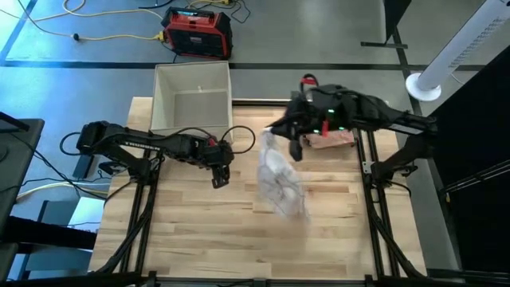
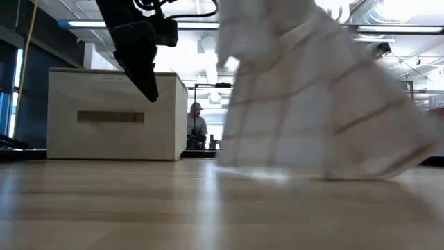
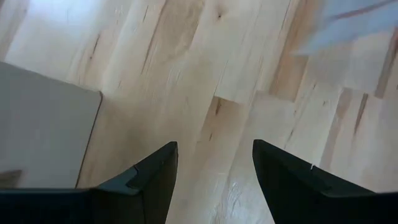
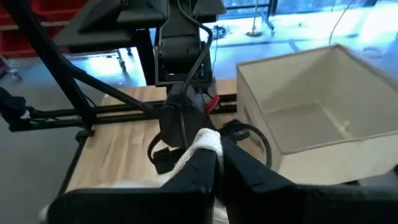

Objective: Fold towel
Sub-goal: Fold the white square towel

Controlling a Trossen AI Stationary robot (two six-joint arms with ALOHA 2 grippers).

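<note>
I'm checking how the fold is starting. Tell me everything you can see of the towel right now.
The towel is thin white cloth with a faint grid of darker lines. It hangs lifted and bunched, not flat: the right gripper is shut on a gathered upper corner, and the cloth drapes down from there, spreading wider to where its lower edge rests on the wooden table. It sits near the table's middle, apart from the open left gripper and the box.
</note>
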